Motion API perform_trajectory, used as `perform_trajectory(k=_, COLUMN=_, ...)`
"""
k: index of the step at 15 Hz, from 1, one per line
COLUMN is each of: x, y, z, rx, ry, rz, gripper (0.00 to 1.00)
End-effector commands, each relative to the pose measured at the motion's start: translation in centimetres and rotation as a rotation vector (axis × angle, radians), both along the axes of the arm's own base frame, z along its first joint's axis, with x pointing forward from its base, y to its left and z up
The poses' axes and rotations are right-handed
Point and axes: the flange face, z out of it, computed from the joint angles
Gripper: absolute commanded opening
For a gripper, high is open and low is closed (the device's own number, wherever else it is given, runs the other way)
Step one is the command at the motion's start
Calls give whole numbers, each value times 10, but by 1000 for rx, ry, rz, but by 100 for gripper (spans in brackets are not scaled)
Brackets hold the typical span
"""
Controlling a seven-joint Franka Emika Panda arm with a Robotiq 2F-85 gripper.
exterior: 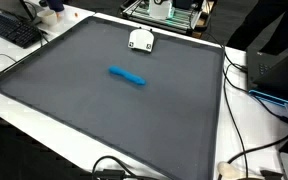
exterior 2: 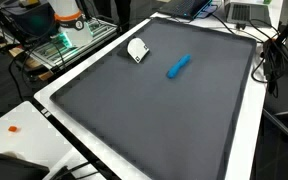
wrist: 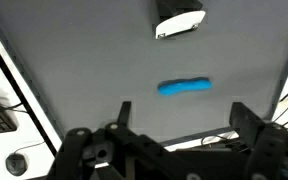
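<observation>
**Spotter:** Claw?

**Me:** Wrist view: my claw (wrist: pixel 183 108) has its jaws spread as wide as they go. Nothing is held and nothing is touched. It hangs over the grey mat (wrist: pixel 74 70).

**Spotter:** What's nearest?

**Me:** A blue stick (wrist: pixel 185 87). It lies flat on the mat just beyond the jaw tips, roughly centred between them and clear of both. Its long side runs across my view.

**Spotter:** And past the stick?

**Me:** A white object (wrist: pixel 179 22) sits farther out, well apart from the stick, close to the mat's far edge. I can't tell what it is. Both exterior views agree: the stick lies toward mid-mat and the white object toward the edge.

**Spotter:** Anything farther out?

**Me:** In an exterior view, a keyboard (exterior: pixel 14 30) sits off the mat on the white table (exterior: pixel 34 130), well away from the stick.
</observation>
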Motion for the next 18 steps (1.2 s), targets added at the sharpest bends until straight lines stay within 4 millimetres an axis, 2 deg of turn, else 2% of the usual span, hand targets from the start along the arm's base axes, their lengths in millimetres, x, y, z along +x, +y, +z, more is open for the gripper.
perform_trajectory(k=1, x=0, y=0, z=0, rx=0, ry=1, rz=0, gripper=100)
perform_trajectory(k=5, x=0, y=0, z=0, rx=0, ry=1, rz=0, gripper=100)
perform_trajectory(k=8, x=4, y=24, z=-22, rx=15, ry=92, rz=-100, gripper=100)
perform_trajectory(k=14, x=8, y=87, z=-74, rx=73, ry=250, rz=-394, gripper=100)
perform_trajectory(k=18, x=8, y=112, z=-108, rx=160, ry=326, rz=-581, gripper=100)
